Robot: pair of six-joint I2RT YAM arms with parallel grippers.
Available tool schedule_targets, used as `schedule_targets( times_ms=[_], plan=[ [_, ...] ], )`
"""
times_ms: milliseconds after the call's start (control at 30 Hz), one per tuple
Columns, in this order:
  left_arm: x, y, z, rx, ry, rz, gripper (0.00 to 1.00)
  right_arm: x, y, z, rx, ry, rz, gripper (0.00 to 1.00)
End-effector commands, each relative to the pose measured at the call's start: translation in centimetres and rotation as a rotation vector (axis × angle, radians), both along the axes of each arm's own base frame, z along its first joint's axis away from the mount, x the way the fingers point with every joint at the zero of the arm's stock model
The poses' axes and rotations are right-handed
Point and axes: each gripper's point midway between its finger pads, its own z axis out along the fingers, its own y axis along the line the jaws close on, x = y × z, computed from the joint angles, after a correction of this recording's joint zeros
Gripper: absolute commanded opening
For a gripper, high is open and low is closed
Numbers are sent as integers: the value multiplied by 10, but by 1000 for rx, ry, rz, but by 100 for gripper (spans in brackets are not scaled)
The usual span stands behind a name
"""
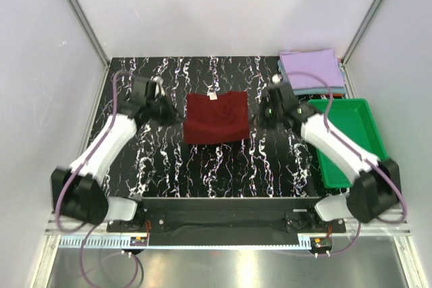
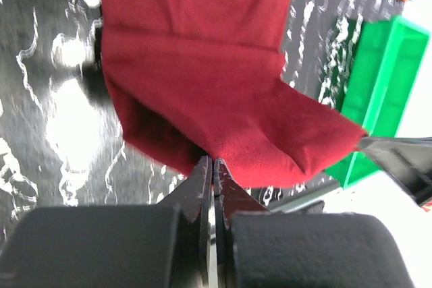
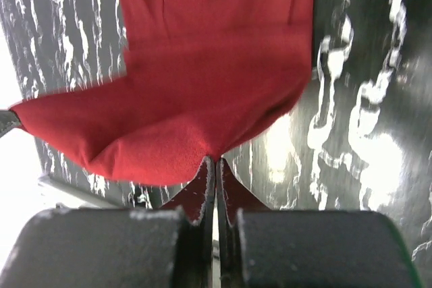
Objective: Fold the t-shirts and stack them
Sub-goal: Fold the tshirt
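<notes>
Maroon cloth is filling both wrist views and bunching into the fingertips at the bottom centre of each. The left gripper [image 2: 213, 161] is pinching the maroon tee [image 1: 216, 118], its jaws squeezing together with only a fold of fabric between them. The right gripper [image 3: 216, 160] is gripping the same tee in the same way, jaws pressing tight on a gathered fold. In both views the cloth is lifting off the table [image 1: 162, 160] toward the jaws, while the rest of it is lying flat farther up the frame.

In the top view the tee is sitting at the centre of the frame as a roughly square fold on the black, white-veined table. The left gripper is meeting its left edge and the right gripper its right edge. A small white label [image 1: 213, 96] is showing at the middle of its upper edge.

Right of centre a green tray [image 1: 351, 141] is resting on the table, apart from the maroon tee. Above it, in the upper right, a folded lavender tee [image 1: 308, 65] is lying on a grey-blue tee [image 1: 331, 90], whose edge is peeking out along the stack's lower side.
</notes>
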Motion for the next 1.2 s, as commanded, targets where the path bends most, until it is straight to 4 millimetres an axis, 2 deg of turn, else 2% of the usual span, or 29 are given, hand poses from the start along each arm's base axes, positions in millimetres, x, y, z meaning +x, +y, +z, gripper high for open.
schedule_targets(
  times_ms=[0,33,67,100,133,167,200,267,333,400,500,633,733,767,800,867,900,933,1000,1067,1100,1133,1167],
  plan=[
    [38,0,15,34,-33,-7,0,47,-12,12,-100,-41,-3,0],
    [50,3,19,54,-46,2,0,58,-13,15,-111,-54,-11,0],
    [68,4,19,64,-43,12,0,69,-14,3,-135,-26,-8,0],
    [78,6,22,67,-47,21,0,86,-12,20,-119,-62,-13,0],
    [86,5,22,53,-41,14,0,97,-17,20,-122,-57,-24,0],
    [105,5,25,40,-56,23,0,108,-16,6,-139,-29,-13,0],
    [115,6,24,35,-65,27,0,124,-13,22,-125,-68,-12,0],
    [136,7,30,33,-105,28,0,148,-9,21,-138,-77,6,0],
    [161,7,31,43,-129,14,0,162,-8,18,-142,-67,10,0],
    [184,6,28,43,-151,6,0,184,-8,14,-142,-69,2,0],
    [210,7,26,18,-197,11,0,212,-6,9,-133,-95,4,0],
    [246,9,6,-49,-204,21,0,246,-2,3,-93,-123,11,4],
    [267,15,-1,-81,-234,28,0,275,1,-5,-75,-165,21,5],
    [280,18,-8,-90,-246,34,0,284,5,-11,-64,-179,29,6],
    [285,19,-9,-102,-249,41,0,294,6,-9,-48,-212,35,6],
    [299,23,-17,-116,-256,51,0,306,14,-16,-12,-226,58,8],
    [304,25,-20,-121,-262,58,0,311,17,-17,5,-243,66,11],
    [309,25,-23,-119,-269,60,0,315,20,-29,27,-229,73,15],
    [323,30,-35,-109,-271,71,1,326,28,-28,70,-277,93,22],
    [333,38,-43,-114,-272,89,1,331,33,-39,94,-281,110,34],
    [338,41,-49,-125,-265,104,1,334,34,-40,101,-292,120,46],
    [339,42,-51,-137,-269,106,2,335,34,-42,101,-295,123,67],
    [344,48,-47,-145,-292,119,13,338,29,-46,100,-289,113,71]
  ],
)
